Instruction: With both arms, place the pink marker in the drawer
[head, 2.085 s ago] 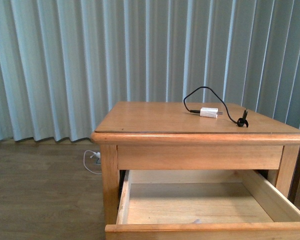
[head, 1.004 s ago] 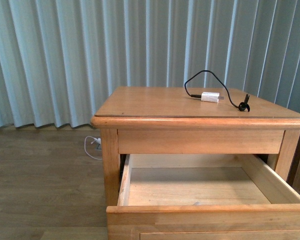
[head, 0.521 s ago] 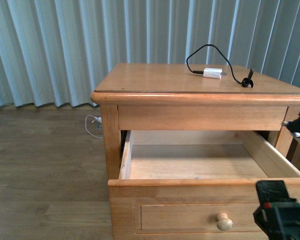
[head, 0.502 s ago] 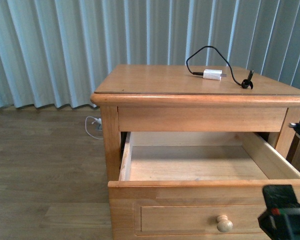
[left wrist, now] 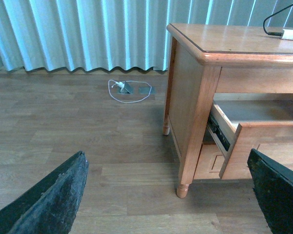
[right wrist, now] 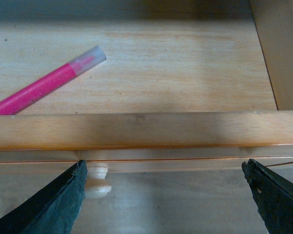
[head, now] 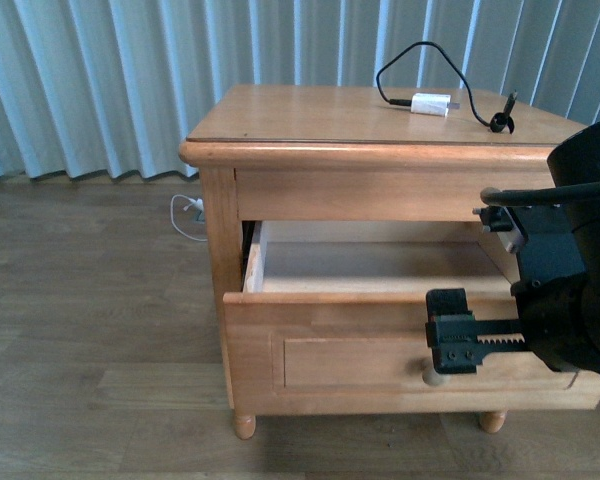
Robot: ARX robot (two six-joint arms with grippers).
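The pink marker [right wrist: 44, 87] lies flat on the floor of the open drawer [right wrist: 146, 129], its clear-white cap pointing toward the drawer's middle. In the front view it is hidden behind the drawer front [head: 360, 345]. My right gripper [right wrist: 163, 195] is open in front of the drawer front, with the round knob [right wrist: 97, 178] just inside one finger [right wrist: 53, 204]. In the front view that gripper [head: 452, 345] hangs before the drawer front and partly covers the knob. My left gripper [left wrist: 163, 195] is open and empty over the floor beside the nightstand [left wrist: 195, 97].
A white charger plug [head: 430, 103] with a black cable lies on the nightstand top. A white cable [head: 187, 215] lies on the wood floor by the pale blue curtain [head: 100, 80]. The nightstand leg [left wrist: 183, 187] stands near my left gripper.
The front view has tilted down on the nightstand and now shows the whole drawer front. My right arm has come up into view at the right, in front of the knob.
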